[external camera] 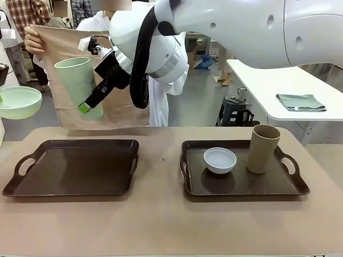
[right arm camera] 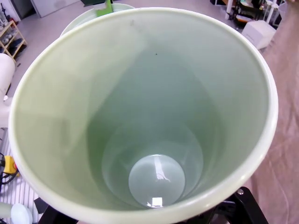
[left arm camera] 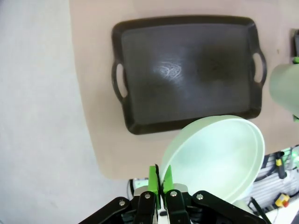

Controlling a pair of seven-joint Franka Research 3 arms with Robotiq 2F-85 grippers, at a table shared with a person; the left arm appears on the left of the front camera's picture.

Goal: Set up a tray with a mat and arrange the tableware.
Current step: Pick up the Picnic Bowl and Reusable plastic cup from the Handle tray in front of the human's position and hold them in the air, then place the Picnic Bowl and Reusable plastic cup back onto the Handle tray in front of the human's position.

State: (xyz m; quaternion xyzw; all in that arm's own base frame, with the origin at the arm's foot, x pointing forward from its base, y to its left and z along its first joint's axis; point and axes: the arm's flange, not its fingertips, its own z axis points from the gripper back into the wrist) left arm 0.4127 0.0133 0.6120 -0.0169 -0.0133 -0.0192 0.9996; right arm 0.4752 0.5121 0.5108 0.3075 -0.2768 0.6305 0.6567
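My right gripper reaches across to the far left and is shut on a tall pale green cup, held in the air above the left tray. The right wrist view looks straight down into that cup. At the left edge, a pale green bowl hangs in the air. My left gripper is shut on the rim of this bowl, high over the bare left tray. Behind the cup, a person holds up a tan mat. A white bowl and a tan cup stand on the right tray.
The tan tabletop is bare between and in front of the two trays. A white side table with a folded grey cloth stands at the back right, with a black stool beside it.
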